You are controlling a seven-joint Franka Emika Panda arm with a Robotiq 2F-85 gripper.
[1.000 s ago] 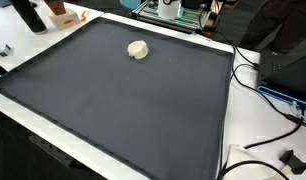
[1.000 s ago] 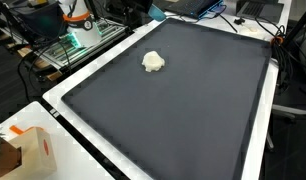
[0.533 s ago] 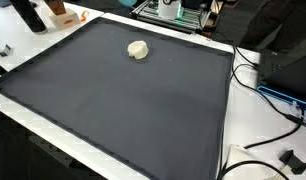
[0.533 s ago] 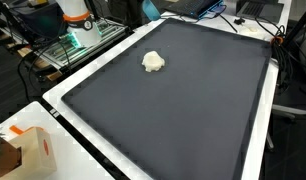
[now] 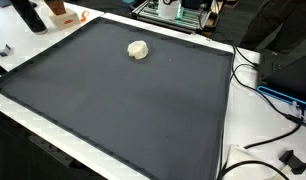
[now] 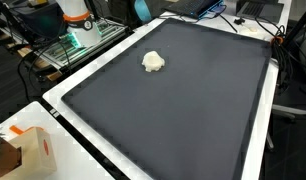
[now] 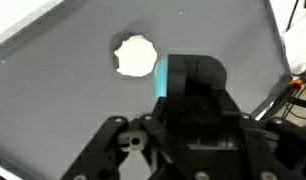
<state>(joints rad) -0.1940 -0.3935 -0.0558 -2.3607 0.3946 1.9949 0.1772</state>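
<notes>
A crumpled white lump (image 5: 139, 49) (image 6: 153, 61) lies on the big dark mat (image 5: 133, 110) (image 6: 183, 110), toward its far end. The wrist view looks down on the same lump (image 7: 135, 55), just left of and beyond my gripper (image 7: 191, 78). The fingers read as one black block with a cyan strip along its left side. They are part open and a cyan thing is held. The gripper hangs well above the mat. In an exterior view only the cyan thing it holds shows at the top edge, beyond the lump.
A white table rim (image 6: 63, 100) frames the mat. An orange-and-white box (image 6: 33, 150) (image 5: 61, 12) and a dark bottle (image 5: 29, 14) stand at one corner. Cables (image 5: 263, 90) run along one side. A rack with green lights (image 6: 78, 40) stands beyond the edge.
The cyan thing in the gripper has slid leftward along the top edge of an exterior view. The lump has stayed put.
</notes>
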